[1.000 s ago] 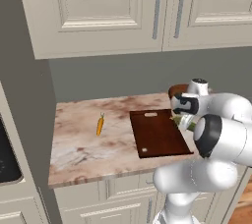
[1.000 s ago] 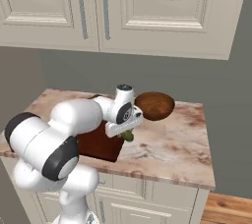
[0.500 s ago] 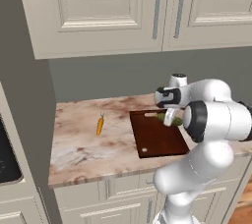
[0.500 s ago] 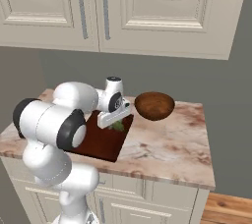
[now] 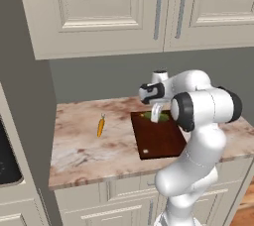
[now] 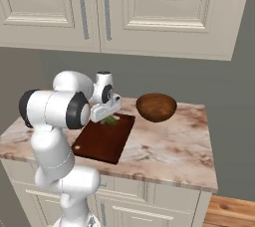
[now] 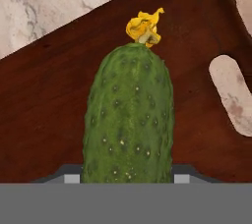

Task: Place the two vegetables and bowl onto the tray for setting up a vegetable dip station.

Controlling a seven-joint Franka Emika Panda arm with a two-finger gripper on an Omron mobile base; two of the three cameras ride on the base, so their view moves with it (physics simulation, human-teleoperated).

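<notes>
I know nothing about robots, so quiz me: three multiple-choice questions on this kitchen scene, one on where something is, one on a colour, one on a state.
1. Where does the carrot lie?
A. on the counter, apart from the tray
B. in the bowl
C. on the tray

2. What colour is the flower on the cucumber's tip?
A. white
B. yellow
C. purple

3. What is the bowl's state?
A. on the tray
B. on the counter beside the tray
C. in the gripper

Answers: 1 A, the carrot rests on marble, clear of the tray. 2 B, the cucumber has a yellow flower. 3 B, the bowl sits on the counter; the gripper holds the cucumber.

White rounded arm (image 5: 198, 121), dark joint bands.
</notes>
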